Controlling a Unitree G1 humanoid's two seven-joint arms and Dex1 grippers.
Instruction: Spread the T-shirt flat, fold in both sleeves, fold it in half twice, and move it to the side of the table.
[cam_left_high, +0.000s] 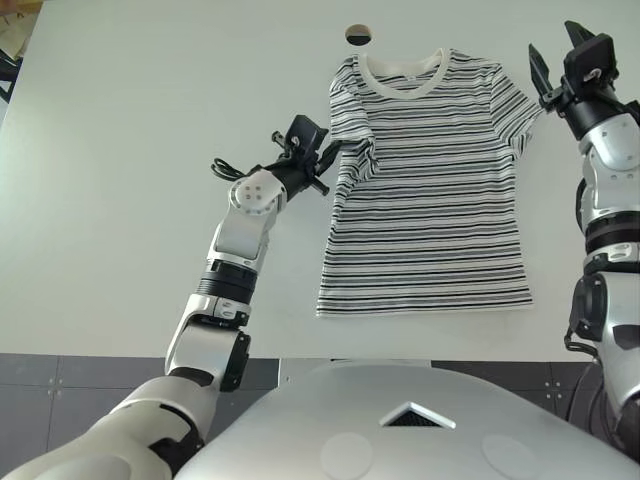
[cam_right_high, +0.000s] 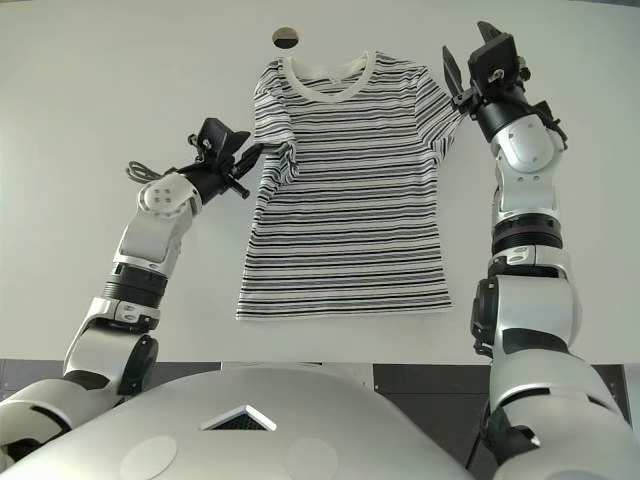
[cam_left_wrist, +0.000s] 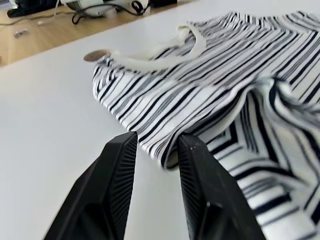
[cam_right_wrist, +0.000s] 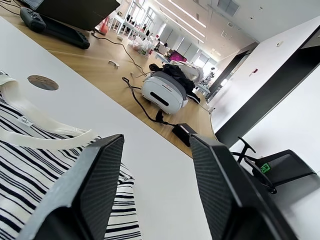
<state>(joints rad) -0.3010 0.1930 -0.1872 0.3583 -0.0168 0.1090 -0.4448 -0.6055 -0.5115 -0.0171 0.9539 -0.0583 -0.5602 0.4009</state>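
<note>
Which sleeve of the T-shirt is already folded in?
The left sleeve, by the left gripper: it lies doubled over the T-shirt, while the right sleeve sticks out flat on the table.

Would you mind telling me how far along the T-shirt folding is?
The T-shirt lies spread flat. Its left sleeve looks folded in, open left gripper beside it. The right sleeve is out, open right gripper at it. Both halvings and the move aside remain.
</note>
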